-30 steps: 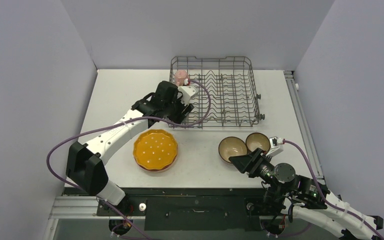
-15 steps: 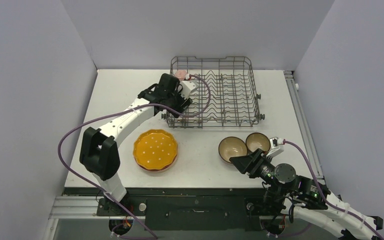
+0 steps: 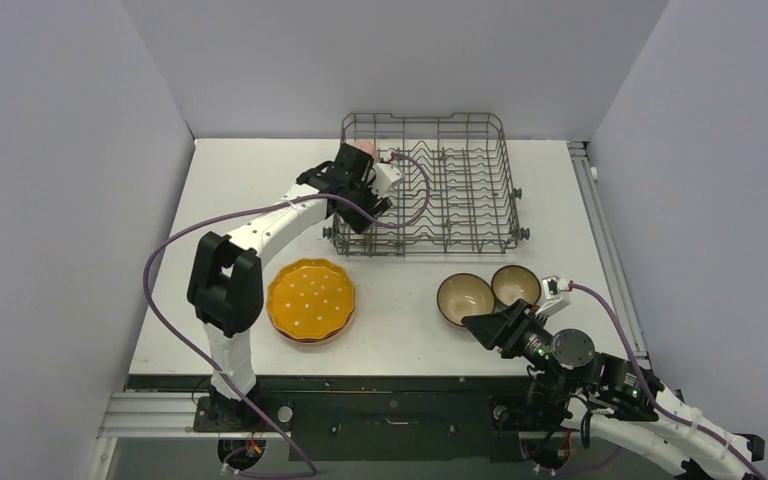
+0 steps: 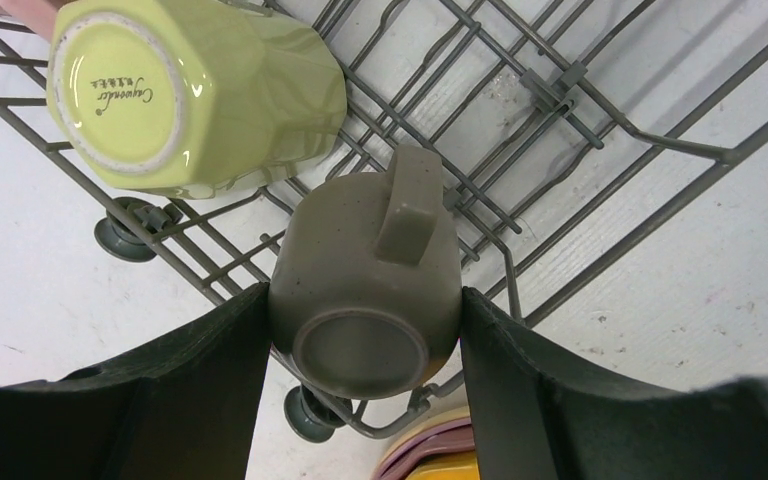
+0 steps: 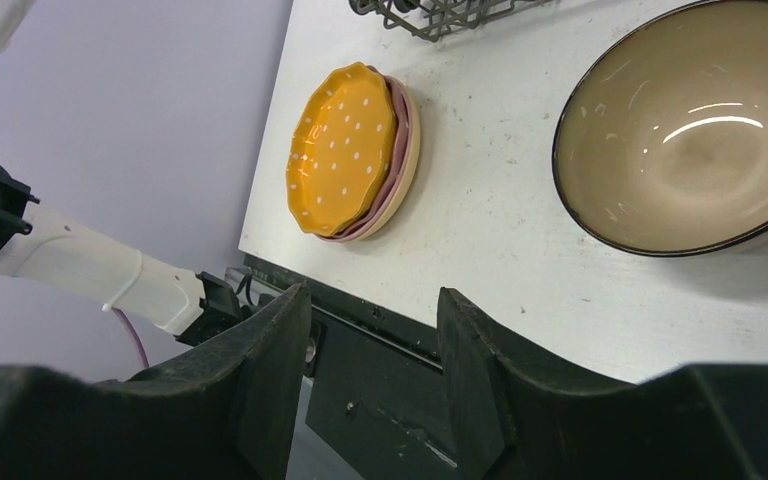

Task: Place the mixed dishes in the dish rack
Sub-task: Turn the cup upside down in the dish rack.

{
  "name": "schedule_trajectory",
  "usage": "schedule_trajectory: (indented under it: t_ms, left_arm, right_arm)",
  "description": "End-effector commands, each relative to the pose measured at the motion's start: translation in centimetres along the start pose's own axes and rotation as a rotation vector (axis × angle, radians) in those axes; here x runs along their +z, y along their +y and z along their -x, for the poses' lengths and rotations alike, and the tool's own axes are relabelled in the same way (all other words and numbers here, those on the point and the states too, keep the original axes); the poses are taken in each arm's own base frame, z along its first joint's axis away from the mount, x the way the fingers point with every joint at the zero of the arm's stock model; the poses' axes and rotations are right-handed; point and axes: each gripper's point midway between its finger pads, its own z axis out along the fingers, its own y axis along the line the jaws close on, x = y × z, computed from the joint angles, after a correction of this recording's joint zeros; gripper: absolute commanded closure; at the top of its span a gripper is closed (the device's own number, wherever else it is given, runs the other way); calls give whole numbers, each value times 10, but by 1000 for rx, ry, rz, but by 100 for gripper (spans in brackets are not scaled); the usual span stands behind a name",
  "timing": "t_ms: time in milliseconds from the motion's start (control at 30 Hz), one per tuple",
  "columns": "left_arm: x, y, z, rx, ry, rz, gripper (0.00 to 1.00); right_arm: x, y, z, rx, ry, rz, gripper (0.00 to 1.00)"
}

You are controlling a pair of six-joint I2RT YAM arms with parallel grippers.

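- Now the step in hand looks like setting down the small grey-olive ceramic cup (image 4: 360, 265). The left gripper (image 4: 362, 340) is clamped on its sides over the near left corner of the rectangular grey metal wire dish rack (image 3: 425, 117), with the cup's base towards the wrist camera
- Just beside it in the rack lies the pale yellow faceted mug (image 4: 210, 90), its base also facing the camera; the pink mug (image 3: 363, 147) sits at the far left corner
- The next move, as I judge it, is to lower the cup mouth-down until the wires bear it, then part the jaws and lift clear without nudging the yellow mug
- The right gripper (image 5: 370, 340) hangs with its jaws apart and nothing between them, near the two brown bowls with tan insides (image 3: 464, 298). These wait on the white table (image 3: 230, 200), as does the orange white-dotted scalloped plate (image 3: 310, 298) stacked on the pink plate (image 5: 405, 165)
- The cup's mouth is hidden, and I cannot tell whether the cup already touches the wires. Only a rim of the pink plate shows, and the pink mug is largely covered in the overhead view
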Motion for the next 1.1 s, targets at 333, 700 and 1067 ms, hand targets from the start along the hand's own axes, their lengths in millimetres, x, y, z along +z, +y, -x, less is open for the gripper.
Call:
schedule_trajectory:
  t_ms: [333, 700, 1067]
  left_arm:
    - [25, 15, 1, 19, 35, 23, 85]
    - [46, 15, -14, 10, 83, -2, 76]
    - [63, 5, -25, 5, 119, -48, 69]
  right_arm:
    - [1, -6, 4, -4, -28, -21, 54]
    - [3, -7, 4, -14, -26, -31, 54]
    - [4, -6, 4, -27, -22, -39, 53]
